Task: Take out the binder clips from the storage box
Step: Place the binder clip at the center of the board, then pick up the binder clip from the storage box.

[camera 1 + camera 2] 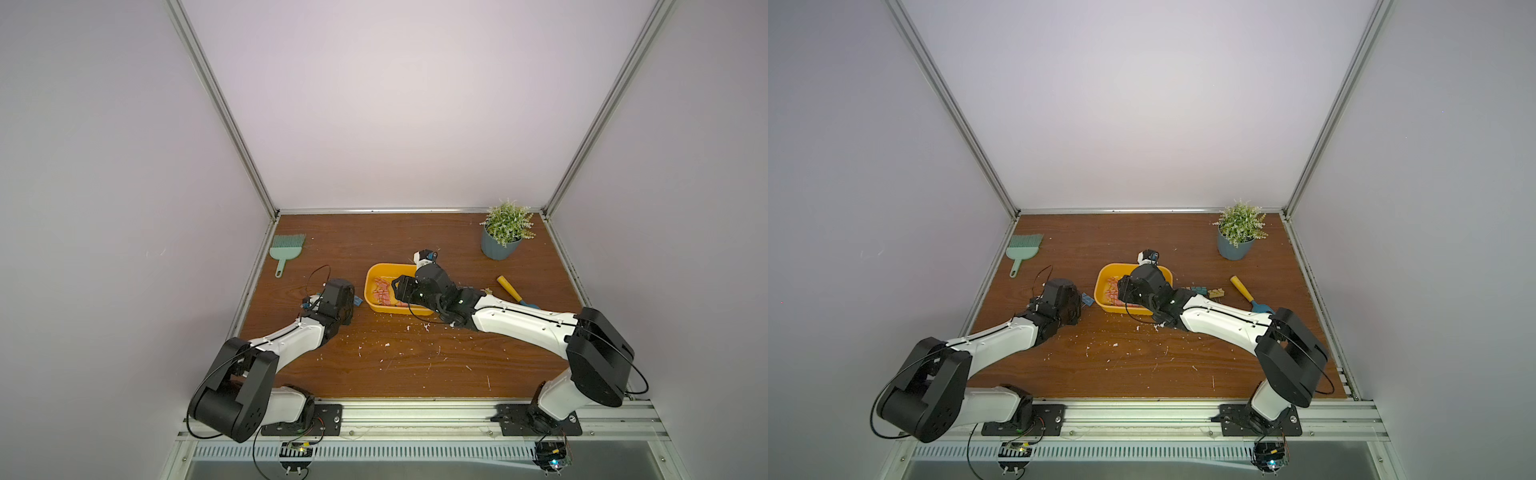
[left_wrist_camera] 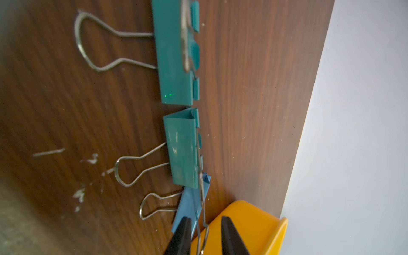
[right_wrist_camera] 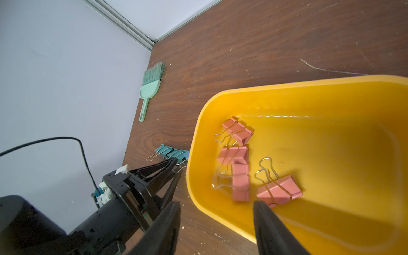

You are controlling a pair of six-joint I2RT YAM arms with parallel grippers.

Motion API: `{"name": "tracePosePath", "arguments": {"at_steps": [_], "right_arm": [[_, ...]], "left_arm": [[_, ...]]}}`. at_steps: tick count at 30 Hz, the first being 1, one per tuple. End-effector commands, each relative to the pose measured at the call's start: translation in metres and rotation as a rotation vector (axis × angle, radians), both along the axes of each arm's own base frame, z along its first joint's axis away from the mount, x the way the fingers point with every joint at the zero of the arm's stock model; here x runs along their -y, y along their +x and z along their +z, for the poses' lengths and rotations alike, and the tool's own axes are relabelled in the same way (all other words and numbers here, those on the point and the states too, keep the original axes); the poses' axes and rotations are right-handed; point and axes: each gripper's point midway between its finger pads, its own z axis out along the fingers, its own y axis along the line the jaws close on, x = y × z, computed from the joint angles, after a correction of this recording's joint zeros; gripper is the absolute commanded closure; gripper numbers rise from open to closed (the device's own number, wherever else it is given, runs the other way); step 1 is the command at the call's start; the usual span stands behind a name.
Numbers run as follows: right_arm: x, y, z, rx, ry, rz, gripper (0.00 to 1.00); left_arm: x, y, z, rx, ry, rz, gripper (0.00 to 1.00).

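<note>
**Both top views:** A brown wooden table (image 1: 415, 365) carries the yellow storage box (image 1: 380, 309) near its middle. Pink binder clips (image 1: 382, 294) lie inside it. The right arm (image 1: 523, 324) reaches over the box from the right and hides part of it. The left arm (image 1: 286, 336) ends just left of the box, beside a blue binder clip (image 1: 358, 301) on the table. In a top view, further binder clips (image 1: 1200, 289), teal and yellowish, lie on the table just right of the box. A green brush (image 1: 286, 249) lies at the far left and a potted plant (image 1: 503, 237) stands in the far right corner. A yellow-handled tool (image 1: 513, 291) lies at the right. Neither arm's jaws can be made out from up here.

**Left wrist view:** The left gripper (image 2: 206, 236) has its jaws parted a little. The blue clip's raised wire handle stands in the gap, and neither finger presses it. The blue clip lies on the table just beside the box's corner. Two teal binder clips (image 2: 182, 152) continue the row beyond it.

**Right wrist view:** The right gripper (image 3: 216, 204) has its jaws wide apart and holds nothing. It straddles the box's wall, with one finger over the table and the other over the inside. Several pink clips lie on the box floor close to that finger.
</note>
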Motion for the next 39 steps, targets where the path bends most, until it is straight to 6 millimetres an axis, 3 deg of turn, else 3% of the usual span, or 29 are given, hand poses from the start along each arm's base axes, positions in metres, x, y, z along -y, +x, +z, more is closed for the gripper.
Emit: {"name": "tracePosePath", "arguments": {"at_steps": [1, 11, 15, 18, 20, 24, 28, 33, 37, 39], "right_arm": [[0.004, 0.001, 0.012, 0.028, 0.008, -0.017, 0.41], [0.008, 0.001, 0.012, 0.032, 0.001, -0.024, 0.41], [0.012, 0.001, 0.015, 0.040, -0.003, -0.037, 0.41], [0.016, 0.001, 0.016, 0.051, 0.000, -0.046, 0.41], [0.019, 0.000, 0.017, 0.059, -0.005, -0.051, 0.41], [0.031, 0.001, 0.021, 0.085, -0.021, -0.077, 0.40], [0.044, 0.002, 0.019, 0.092, -0.020, -0.110, 0.40], [0.060, 0.003, 0.016, 0.089, -0.018, -0.134, 0.39], [0.071, 0.003, 0.014, 0.082, -0.013, -0.151, 0.39], [0.076, 0.003, 0.014, 0.082, -0.011, -0.160, 0.39]], "left_arm": [[0.002, -0.007, 0.003, 0.015, 0.000, -0.026, 0.66], [0.011, -0.026, 0.009, 0.017, -0.052, -0.097, 0.62], [-0.007, -0.040, 0.013, -0.011, 0.040, -0.080, 0.60], [-0.022, -0.041, 0.030, 0.046, 0.159, -0.094, 0.61], [-0.021, -0.032, 0.055, 0.130, 0.257, -0.179, 0.60], [0.007, -0.011, 0.108, 0.355, 0.403, -0.419, 0.60], [0.052, 0.002, 0.130, 0.475, 0.406, -0.672, 0.60], [0.109, 0.014, 0.117, 0.470, 0.366, -0.999, 0.61], [0.135, 0.017, 0.091, 0.375, 0.391, -1.201, 0.62], [0.137, 0.019, 0.080, 0.314, 0.445, -1.252, 0.62]]}}
